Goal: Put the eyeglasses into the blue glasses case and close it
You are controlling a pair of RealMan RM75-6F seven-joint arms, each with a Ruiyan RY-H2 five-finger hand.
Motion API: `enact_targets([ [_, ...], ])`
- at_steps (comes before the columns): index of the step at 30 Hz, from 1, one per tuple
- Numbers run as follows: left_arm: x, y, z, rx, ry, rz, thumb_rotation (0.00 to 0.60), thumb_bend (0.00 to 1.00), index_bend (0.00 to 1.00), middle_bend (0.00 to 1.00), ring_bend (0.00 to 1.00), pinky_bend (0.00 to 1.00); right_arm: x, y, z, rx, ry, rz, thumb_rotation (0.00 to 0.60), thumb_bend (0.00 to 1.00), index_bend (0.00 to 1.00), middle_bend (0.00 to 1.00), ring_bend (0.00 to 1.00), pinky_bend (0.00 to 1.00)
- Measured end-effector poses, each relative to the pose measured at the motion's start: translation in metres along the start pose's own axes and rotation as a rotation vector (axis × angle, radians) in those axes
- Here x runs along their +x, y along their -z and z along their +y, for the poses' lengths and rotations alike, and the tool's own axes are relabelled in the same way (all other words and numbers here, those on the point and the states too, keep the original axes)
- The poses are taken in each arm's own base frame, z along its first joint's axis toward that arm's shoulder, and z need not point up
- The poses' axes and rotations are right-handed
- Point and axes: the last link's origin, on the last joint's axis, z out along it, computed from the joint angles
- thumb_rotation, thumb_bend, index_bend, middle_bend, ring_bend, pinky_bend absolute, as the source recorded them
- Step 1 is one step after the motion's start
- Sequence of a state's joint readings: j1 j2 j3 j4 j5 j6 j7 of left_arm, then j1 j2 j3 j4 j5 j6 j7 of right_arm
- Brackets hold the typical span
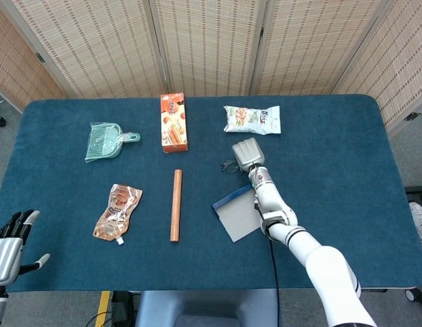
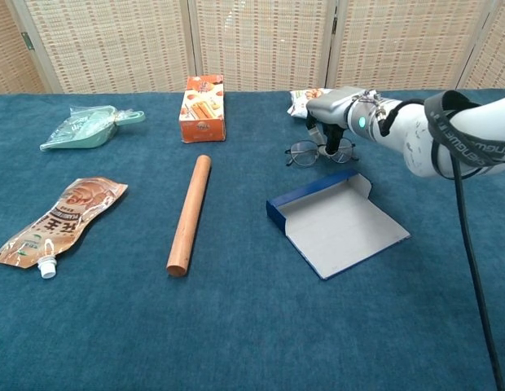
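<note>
Both hands visible, right hand [image 2: 334,114] over eyeglasses [image 2: 316,152] (grip unclear), left hand [image 1: 12,242] spread, empty.

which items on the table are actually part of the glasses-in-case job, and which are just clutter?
Job items:
eyeglasses, under the right hand
blue glasses case, lying open

Clutter:
wooden rod
orange snack box
green dustpan
brown spout pouch
white snack bag
left hand, idle at the table's near edge

1 eyeglasses [image 2: 319,152], 1 case [image 2: 338,221], 2 pouches [image 1: 116,212], 2 hands [image 1: 247,154]
</note>
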State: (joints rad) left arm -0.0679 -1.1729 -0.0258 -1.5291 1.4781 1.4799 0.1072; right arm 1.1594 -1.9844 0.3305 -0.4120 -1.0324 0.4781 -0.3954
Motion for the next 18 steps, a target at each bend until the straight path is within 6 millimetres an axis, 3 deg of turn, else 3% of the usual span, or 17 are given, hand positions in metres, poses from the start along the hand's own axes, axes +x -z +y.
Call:
enact_targets([
  [11, 0.000, -0.002, 0.004, -0.012, 0.006, 0.005, 0.600, 0.19, 0.12, 0.12, 0.10, 0.26, 0.026, 0.021, 0.007, 0.098, -0.047, 0.108, 0.600, 0.52, 0.65, 0.87, 1.00, 0.86],
  [18, 0.000, -0.004, 0.007, -0.024, 0.008, 0.007, 0.600, 0.19, 0.12, 0.12, 0.10, 0.26, 0.041, 0.065, 0.013, 0.195, -0.077, 0.165, 0.600, 0.52, 0.65, 0.87, 1.00, 0.86],
])
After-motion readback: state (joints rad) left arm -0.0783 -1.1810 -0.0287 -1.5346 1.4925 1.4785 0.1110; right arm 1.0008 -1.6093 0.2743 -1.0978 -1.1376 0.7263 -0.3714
